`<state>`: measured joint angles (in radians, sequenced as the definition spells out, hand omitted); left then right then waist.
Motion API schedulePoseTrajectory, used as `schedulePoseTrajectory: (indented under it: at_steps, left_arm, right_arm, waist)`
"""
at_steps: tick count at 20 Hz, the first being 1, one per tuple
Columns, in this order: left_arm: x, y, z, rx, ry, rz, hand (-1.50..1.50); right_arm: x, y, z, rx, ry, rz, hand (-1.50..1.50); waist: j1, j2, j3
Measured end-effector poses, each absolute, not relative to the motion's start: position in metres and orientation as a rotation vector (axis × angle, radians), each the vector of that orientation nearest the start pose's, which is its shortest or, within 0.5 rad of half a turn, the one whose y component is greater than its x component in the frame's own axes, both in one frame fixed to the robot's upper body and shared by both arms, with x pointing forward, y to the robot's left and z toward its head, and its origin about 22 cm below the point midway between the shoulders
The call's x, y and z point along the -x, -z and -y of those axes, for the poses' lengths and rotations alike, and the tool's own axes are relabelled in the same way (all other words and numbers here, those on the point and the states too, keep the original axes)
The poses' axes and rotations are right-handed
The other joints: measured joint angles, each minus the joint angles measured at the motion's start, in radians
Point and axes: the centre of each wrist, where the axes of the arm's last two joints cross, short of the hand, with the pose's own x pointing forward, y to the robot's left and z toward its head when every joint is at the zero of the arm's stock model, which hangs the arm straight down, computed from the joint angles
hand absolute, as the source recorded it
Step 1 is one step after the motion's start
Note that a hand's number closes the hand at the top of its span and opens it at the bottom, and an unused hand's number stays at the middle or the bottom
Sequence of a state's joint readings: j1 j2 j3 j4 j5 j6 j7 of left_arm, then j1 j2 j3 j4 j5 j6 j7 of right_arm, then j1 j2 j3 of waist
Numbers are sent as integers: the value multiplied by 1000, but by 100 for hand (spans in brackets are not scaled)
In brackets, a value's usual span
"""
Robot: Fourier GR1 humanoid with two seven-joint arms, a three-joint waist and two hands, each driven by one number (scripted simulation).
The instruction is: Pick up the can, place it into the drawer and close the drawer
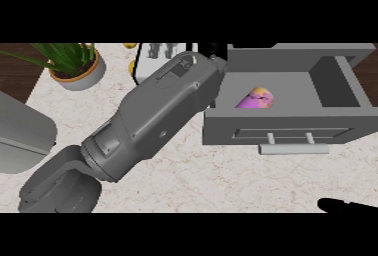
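A pink and yellow can (256,99) lies tilted inside the open grey drawer (284,118), near its left wall. The drawer's front panel faces me with a pale bar handle (293,147). My left forearm (151,117) runs from the lower left up to the drawer's left rear corner. Only a dark sliver of the left hand (216,56) shows there, behind the wrist and the drawer wall, apart from the can. The right hand (344,205) shows as black straight fingers at the lower right edge, resting and holding nothing.
A potted green plant (74,67) stands at the back left of the marble counter (221,180). A grey rounded appliance (22,132) fills the left edge. Behind my left forearm sits a white object (157,54) with yellow bits beside it.
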<state>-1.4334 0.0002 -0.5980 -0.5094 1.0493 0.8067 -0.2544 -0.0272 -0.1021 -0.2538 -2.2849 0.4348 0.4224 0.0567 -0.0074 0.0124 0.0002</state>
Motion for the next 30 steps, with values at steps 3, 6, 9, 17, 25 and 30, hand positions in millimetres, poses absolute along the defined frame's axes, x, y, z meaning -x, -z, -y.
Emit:
schedulePoseTrajectory:
  at_steps: [3,6,9,17,25,30]
  left_arm:
    - [-414,-188,24,49,-148,1711,-150]
    - [-417,-193,19,36,-147,1711,-150]
    - [-418,-194,14,28,-147,1708,-150]
    - [-422,-197,-10,-3,-151,1712,-150]
    - [-423,-198,-43,-35,-166,1705,-150]
    - [-421,-200,-64,-45,-169,1708,-150]
  right_arm:
    - [-201,-162,265,646,-660,1979,-150]
    - [-224,-159,251,699,-721,1967,-150]
    - [-248,-152,238,748,-793,1943,-150]
    - [-310,-122,206,867,-1030,1850,-150]
    - [-363,-89,189,992,-1129,1732,-150]
    - [-386,-64,191,1065,-1153,1678,-150]
  waist:
    - [8,-3,0]
    - [17,-6,0]
    - [25,-8,0]
    - [45,-10,0]
    - [47,-10,0]
    - [50,-12,-3]
